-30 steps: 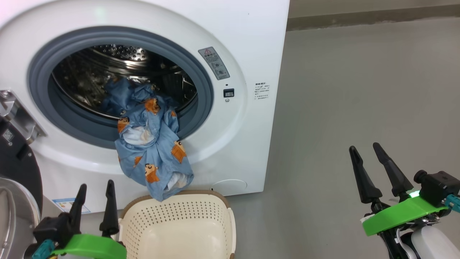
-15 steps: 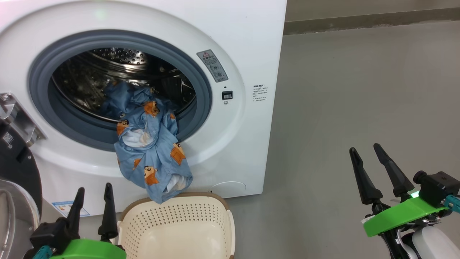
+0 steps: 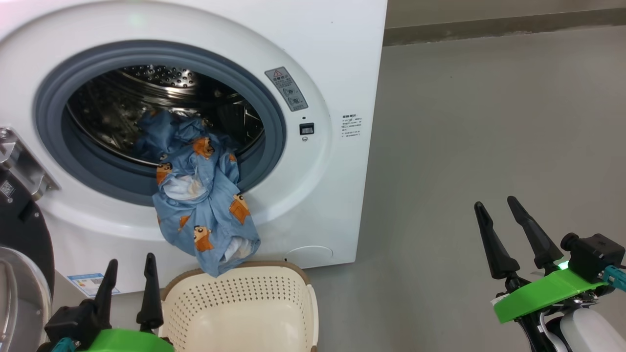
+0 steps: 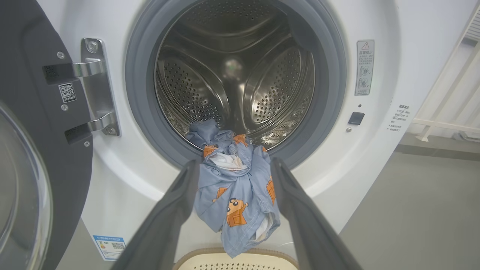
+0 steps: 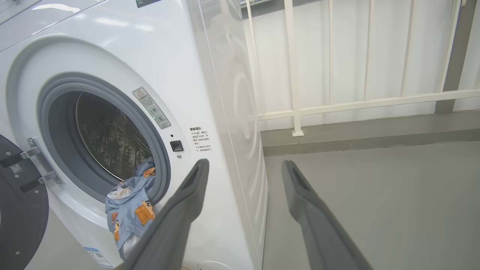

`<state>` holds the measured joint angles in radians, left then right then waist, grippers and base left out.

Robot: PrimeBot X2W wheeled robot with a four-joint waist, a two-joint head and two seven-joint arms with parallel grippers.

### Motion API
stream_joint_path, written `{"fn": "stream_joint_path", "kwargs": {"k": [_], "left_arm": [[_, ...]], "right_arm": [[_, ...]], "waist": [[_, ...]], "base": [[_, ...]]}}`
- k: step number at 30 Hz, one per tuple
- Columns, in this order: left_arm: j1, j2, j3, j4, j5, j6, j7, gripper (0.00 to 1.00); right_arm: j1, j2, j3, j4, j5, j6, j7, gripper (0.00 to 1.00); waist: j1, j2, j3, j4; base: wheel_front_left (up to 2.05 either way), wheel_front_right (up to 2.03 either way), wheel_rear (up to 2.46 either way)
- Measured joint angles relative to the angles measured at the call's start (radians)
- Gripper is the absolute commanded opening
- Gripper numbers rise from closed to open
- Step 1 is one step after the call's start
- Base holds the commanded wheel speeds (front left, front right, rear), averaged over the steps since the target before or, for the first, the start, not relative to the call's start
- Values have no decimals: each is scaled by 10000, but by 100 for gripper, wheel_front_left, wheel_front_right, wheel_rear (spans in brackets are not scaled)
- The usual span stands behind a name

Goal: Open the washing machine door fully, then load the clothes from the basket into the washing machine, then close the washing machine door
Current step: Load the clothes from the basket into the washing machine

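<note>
The washing machine stands with its door swung open to the left. The clothes, light blue with orange cartoon animals, lie partly in the steel drum and hang out over the grey rubber ring, down to the basket. No fabric shows in the visible part of the basket. My left gripper is open at the basket's left, below the clothes and apart from them. In the left wrist view its fingers frame the hanging clothes. My right gripper is open over bare floor at the right.
Grey floor spreads to the right of the machine. A white railing runs along the wall behind it. The open door with its metal hinge takes up the left side near my left arm.
The head camera has shifted slightly, sliding the machine a little leftward in view. My left gripper sits a touch lower. Clothes, basket and right gripper stay as they were.
</note>
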<state>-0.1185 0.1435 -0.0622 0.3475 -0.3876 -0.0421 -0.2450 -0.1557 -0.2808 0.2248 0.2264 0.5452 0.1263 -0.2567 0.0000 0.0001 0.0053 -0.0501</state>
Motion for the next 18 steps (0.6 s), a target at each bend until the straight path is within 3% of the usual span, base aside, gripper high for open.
{"fn": "stream_joint_path", "kwargs": {"k": [9,18], "left_arm": [[-50,10,-278,295,0,82,671,100],[-1561,-13,-508,2082,-167,-113,1221,100]], "right_arm": [[-18,-54,-4,-15,-8,0,0,100],[-577,-104,-138,-25,-184,0,0,100]], "waist": [[0,0,401,-88],[1,0,1410,-240]], "base": [[0,0,0],[0,0,0]]}}
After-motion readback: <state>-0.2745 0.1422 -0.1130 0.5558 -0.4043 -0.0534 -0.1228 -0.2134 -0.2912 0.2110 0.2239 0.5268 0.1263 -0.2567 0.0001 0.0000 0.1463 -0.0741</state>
